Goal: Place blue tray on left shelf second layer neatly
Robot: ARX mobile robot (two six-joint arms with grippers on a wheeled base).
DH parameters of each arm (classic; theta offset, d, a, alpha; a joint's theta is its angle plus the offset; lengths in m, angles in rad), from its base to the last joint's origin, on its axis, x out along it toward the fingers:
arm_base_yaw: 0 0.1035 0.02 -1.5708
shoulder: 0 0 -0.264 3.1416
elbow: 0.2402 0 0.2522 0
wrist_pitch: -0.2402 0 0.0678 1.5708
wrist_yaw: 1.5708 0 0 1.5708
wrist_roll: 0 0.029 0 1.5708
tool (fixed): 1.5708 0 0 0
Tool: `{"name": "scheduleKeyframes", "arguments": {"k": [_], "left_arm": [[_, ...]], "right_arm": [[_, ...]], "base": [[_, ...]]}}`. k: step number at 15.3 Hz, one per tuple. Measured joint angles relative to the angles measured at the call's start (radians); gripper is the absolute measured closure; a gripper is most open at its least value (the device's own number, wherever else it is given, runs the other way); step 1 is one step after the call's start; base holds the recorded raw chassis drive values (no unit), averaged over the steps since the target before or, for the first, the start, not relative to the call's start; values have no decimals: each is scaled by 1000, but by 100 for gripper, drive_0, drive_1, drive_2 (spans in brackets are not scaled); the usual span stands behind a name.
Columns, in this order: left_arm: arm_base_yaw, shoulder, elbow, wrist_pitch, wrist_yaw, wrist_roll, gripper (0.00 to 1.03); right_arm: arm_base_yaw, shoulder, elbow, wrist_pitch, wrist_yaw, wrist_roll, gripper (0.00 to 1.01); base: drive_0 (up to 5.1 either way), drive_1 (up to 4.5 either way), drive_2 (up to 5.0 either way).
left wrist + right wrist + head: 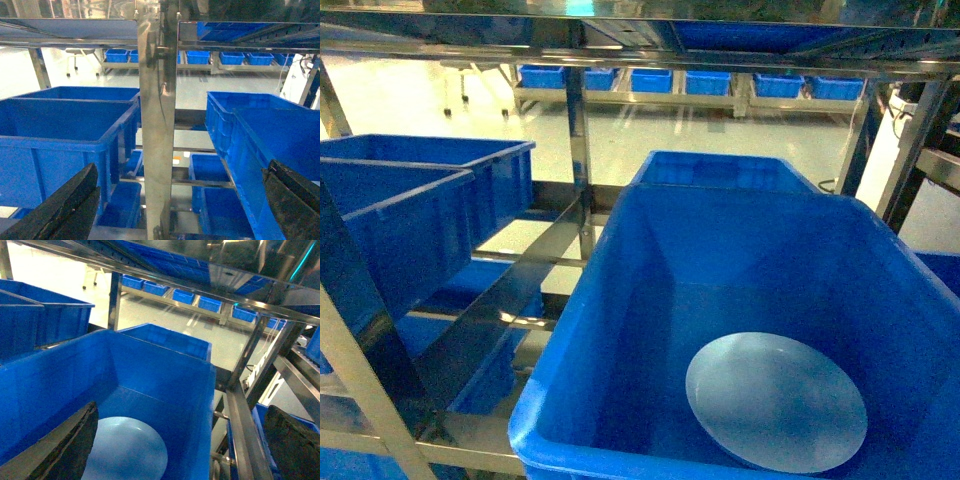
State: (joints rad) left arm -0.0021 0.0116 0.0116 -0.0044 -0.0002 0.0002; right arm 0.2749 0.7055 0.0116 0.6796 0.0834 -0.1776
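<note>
1. Pale glossy floor behind a stainless-steel rack (582, 150); row of small blue bins (685, 82) along the far wall.
2. Blue tray (776, 402) flat in the near right corner of a deep-blue crate (620, 340) on the rack's right bay.
3. Two more crates (410, 215) on the left bay.
4. Left gripper (172, 210): spread wide, holding nothing.
5. Right gripper (180, 450): likewise wide apart and apparently empty, in front of the crate.
</note>
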Motion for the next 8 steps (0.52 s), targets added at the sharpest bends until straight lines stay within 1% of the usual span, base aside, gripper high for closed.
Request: {"name": "scheduleKeyframes", "arguments": {"k": [1,2,3,4,6,7,8], "left_arm": [[0,0,0,0,0,0,5],[0,0,0,0,0,0,5],[0,0,0,0,0,0,5],[0,0,0,0,0,0,5],[0,0,0,0,0,0,5],[0,0,0,0,0,0,5],[0,0,0,0,-1,0,5]], "right_arm": [[1,-151,0,-142,16,-2,3],[-2,-316,0,-297,22,-2,3],[-16,-423,0,-391,21,-2,3],[-16,-461,0,-416,32,0,3],[-14,-459,0,-420,32,0,3],[0,-459,0,-423,89,29,8],[-9,-477,0,-461,149,82,19]], "base": [[0,0,0],[0,0,0],[0,0,0],[0,0,0],[0,0,0],[0,0,0],[0,0,0]]}}
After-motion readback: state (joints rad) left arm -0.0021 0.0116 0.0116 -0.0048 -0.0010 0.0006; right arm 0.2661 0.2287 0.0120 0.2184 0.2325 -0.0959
